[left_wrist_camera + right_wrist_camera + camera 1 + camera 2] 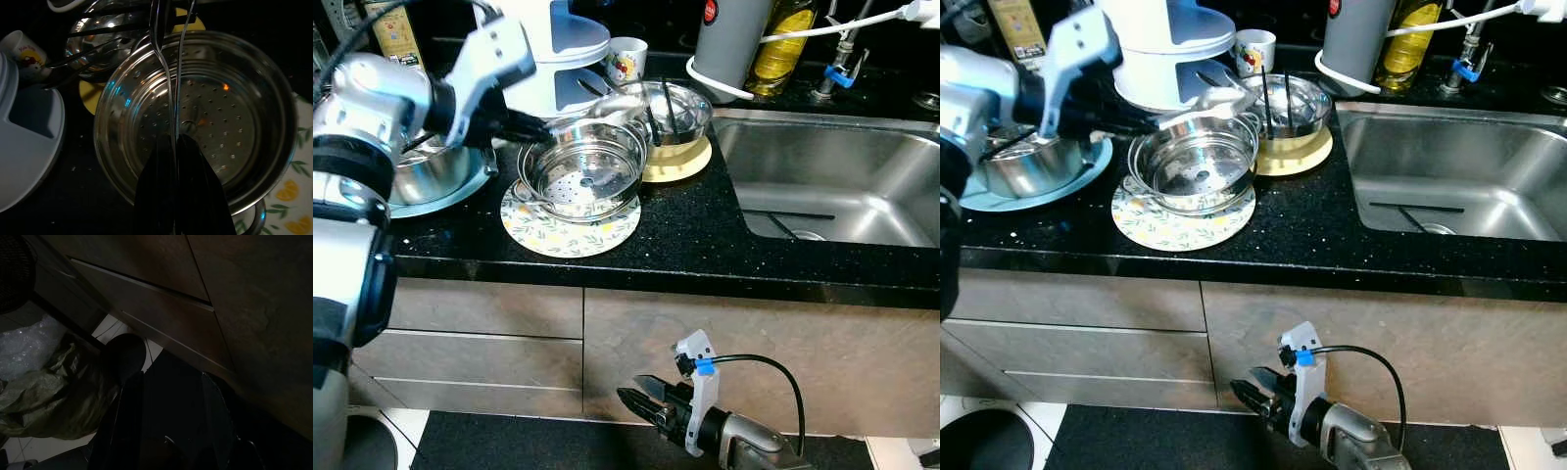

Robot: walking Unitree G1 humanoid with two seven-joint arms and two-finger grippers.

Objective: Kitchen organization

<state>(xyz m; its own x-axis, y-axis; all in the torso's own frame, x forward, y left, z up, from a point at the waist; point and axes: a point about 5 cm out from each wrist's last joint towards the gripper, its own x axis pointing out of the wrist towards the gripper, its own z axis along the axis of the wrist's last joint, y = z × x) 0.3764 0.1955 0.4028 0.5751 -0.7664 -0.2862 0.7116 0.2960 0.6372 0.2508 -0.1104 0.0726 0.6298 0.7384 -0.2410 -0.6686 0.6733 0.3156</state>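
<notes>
Nearest the camera, the right gripper (636, 397) is seen hanging low by the cabinet fronts, jaws slightly parted, nothing held; idle, it's judged.

Up on the black worktop (685, 240), the perforated steamer pot (582, 176) is set on a lemon-print mat (570, 231), near the front edge. The left gripper (175, 161) is held over the pot's back-left rim, jaws pressed together on a thin metal utensil (168, 73) of two strips; which kind of utensil can't be told. The utensil is carried from the jaws across the pot's mouth twd. the steel bowl (680, 108) behind, where dark chopsticks (668, 108) are stood; the bowl sits on a yellow mat (690, 162).

Risks, as judged: the grip is narrow and on slick metal, so the utensil could be twisted or dropped into the pot w/ any tilt. If swung, the chopsticks or the bowl could be knocked. The pot could be nudged off its mat by the wrist.

Further back: white appliance (563, 49), cartoon mug (626, 59), oil bottle (783, 44). The sink (842, 176) lies to the right.
</notes>
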